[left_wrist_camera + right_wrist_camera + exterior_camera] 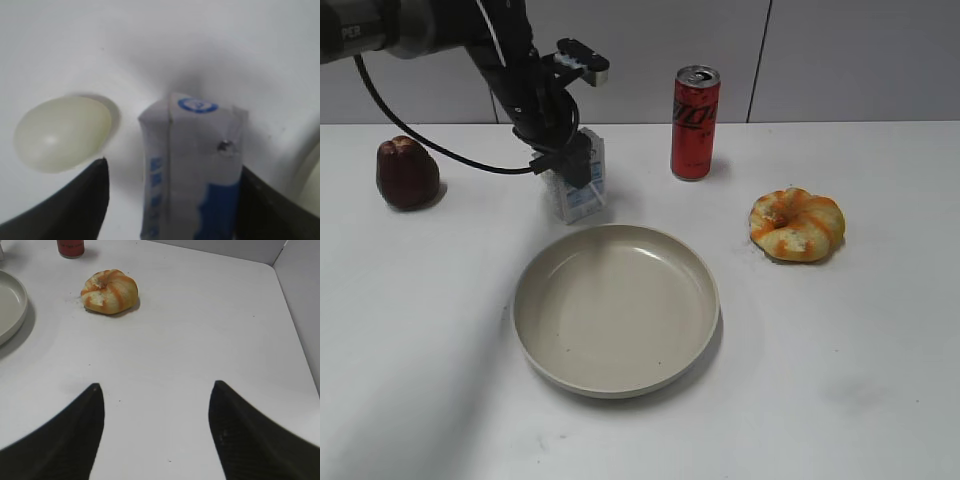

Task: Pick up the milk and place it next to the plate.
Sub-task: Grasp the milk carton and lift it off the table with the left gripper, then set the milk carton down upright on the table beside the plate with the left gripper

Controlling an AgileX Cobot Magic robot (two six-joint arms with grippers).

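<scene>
The milk (584, 188), a small white and blue carton, stands on the table just behind the beige plate (615, 310), leaning slightly. My left gripper (566, 165) reaches down around it. In the left wrist view the milk (192, 170) sits between the fingers of the left gripper (172, 175). The right finger touches the carton and the left finger is a gap away, so the gripper is open. My right gripper (155, 385) is open and empty over bare table. It does not show in the exterior view.
A pale egg (62, 132) lies close beside the milk. A tall red can (695, 122) stands behind and to the right. An orange-streaked bun (797, 224) lies right of the plate. A dark red fruit (407, 172) sits at far left.
</scene>
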